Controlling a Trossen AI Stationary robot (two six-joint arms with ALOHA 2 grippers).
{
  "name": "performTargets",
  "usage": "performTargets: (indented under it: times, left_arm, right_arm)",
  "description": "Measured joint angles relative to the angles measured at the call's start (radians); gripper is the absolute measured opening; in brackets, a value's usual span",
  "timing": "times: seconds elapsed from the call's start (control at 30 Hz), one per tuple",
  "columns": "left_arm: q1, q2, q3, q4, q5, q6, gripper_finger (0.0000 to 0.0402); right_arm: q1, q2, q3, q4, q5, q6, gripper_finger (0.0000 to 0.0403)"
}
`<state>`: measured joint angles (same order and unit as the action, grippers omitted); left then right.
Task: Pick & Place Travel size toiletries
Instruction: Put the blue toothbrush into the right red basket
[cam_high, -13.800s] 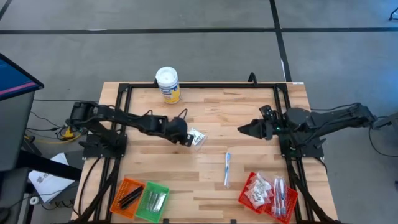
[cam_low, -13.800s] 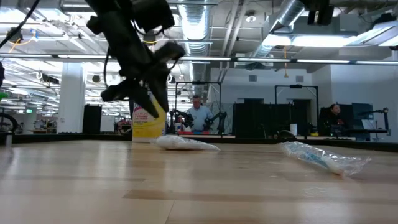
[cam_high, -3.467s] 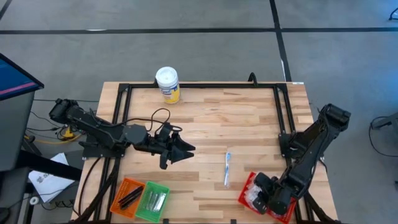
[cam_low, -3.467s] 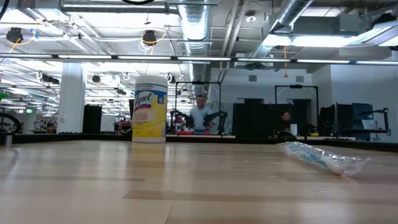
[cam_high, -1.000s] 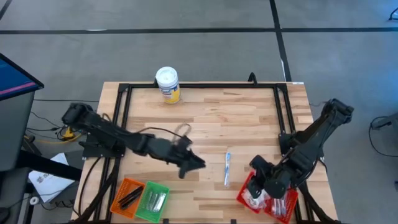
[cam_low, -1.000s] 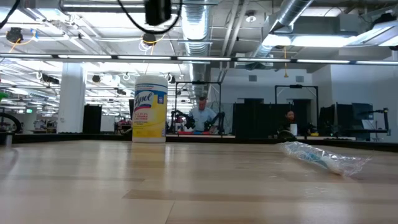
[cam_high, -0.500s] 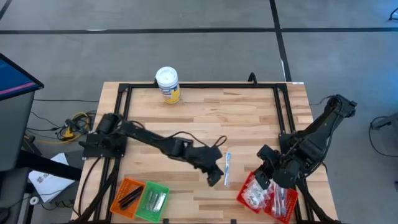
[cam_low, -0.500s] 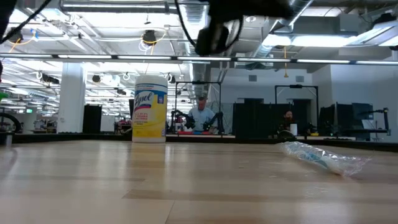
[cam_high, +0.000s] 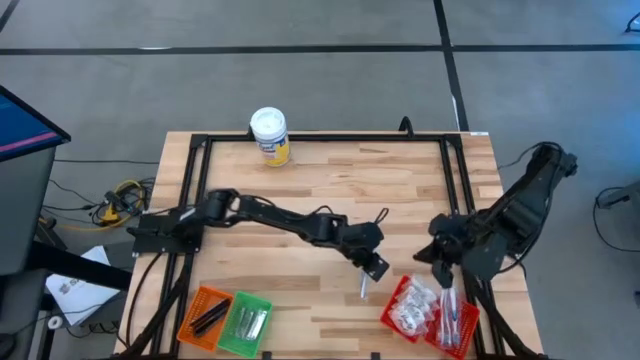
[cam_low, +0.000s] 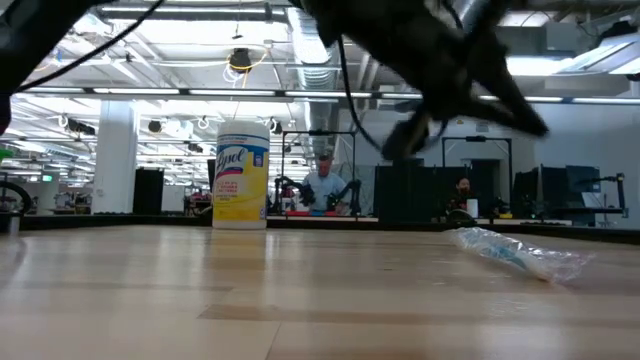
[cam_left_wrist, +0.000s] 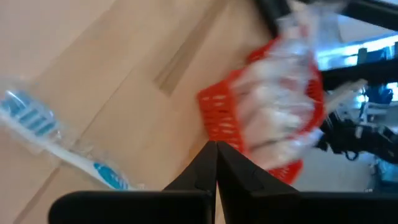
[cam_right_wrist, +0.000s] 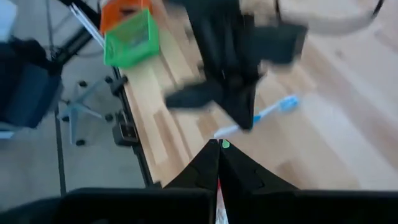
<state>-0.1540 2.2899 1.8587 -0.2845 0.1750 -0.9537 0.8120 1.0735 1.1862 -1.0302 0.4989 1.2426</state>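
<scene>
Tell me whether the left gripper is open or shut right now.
Shut. In the left wrist view the left gripper's two dark fingers meet at a point with no gap, holding nothing, above the wrapped toothbrush lying on the table.

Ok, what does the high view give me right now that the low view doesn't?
Only the high view shows the red basket of packets, the orange basket and green basket, and the right gripper above the red basket. Only the low view shows the room behind, with people at workstations. Both show the wrapped toothbrush lying on the table, the yellow canister, and the left gripper, shut, over the toothbrush.
</scene>
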Motion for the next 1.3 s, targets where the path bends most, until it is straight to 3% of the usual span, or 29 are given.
performTargets:
  times: [0.17,0.53,0.77,1.3]
  left_arm:
    - [-0.025,0.069,0.017,-0.011,0.037,-0.081,0.0]
    - [-0.033,0.069,0.018,-0.366,-0.002,-0.075,0.0]
    - [-0.035,0.001,0.022,-0.151,-0.028,-0.089,0.0]
    - [-0.02,0.089,0.019,-0.109,-0.062,-0.145,0.0]
  right_arm:
    - [-0.001,-0.072,0.0,-0.01,0.046,-0.02,0.0001]
    - [-0.003,-0.119,0.0,-0.009,0.095,-0.064,0.0002]
    - [-0.018,-0.1,0.0,0.001,0.119,-0.065,0.0001]
    - [-0.036,-0.02,0.0,0.033,0.13,-0.065,0.0001]
